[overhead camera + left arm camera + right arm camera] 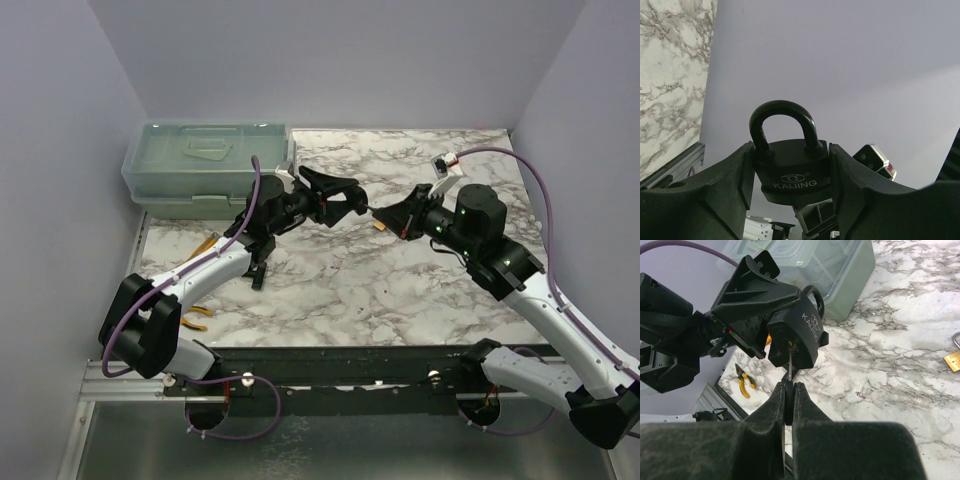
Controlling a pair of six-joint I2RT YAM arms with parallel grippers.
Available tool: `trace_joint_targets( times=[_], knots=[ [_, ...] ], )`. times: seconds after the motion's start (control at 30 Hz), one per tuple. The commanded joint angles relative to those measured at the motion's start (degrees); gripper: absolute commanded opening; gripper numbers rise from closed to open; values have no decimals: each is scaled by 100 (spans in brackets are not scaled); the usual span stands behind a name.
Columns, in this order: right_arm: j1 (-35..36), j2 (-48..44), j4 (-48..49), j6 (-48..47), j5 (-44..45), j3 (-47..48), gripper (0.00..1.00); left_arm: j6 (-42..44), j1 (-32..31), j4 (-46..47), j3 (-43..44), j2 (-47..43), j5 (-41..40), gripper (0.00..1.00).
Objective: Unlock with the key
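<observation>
Jaws of the left gripper clamp the rigid black steel padlock by its flat sides, above the marble counter. To its right, the tiny thin-bladed metal key meets the keyhole, its head pinched tight in the jaws of the right gripper. Light and slippery, the key is probably stiff, so hold it by the head.

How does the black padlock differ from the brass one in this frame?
The black padlock is held up, clamped in the left pincer; the brass padlock lies loose on the marble table. The black one has the key at its keyhole, gripped by the shut right pincer; nothing touches the brass one. The black one's shackle is dark, the brass one's silvery. Both are padlocks.
</observation>
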Motion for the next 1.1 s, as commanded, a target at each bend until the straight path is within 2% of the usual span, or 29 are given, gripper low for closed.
trace_joint_targets(
  times=[0.0,1.07],
  knots=[
    [-20,76,303,-74,169,-27,0,-195,21,750,49,-56,193,0],
    [-16,399,650,-50,567,-96,0,-307,-138,762,101,76,-36,0]
  ],
)
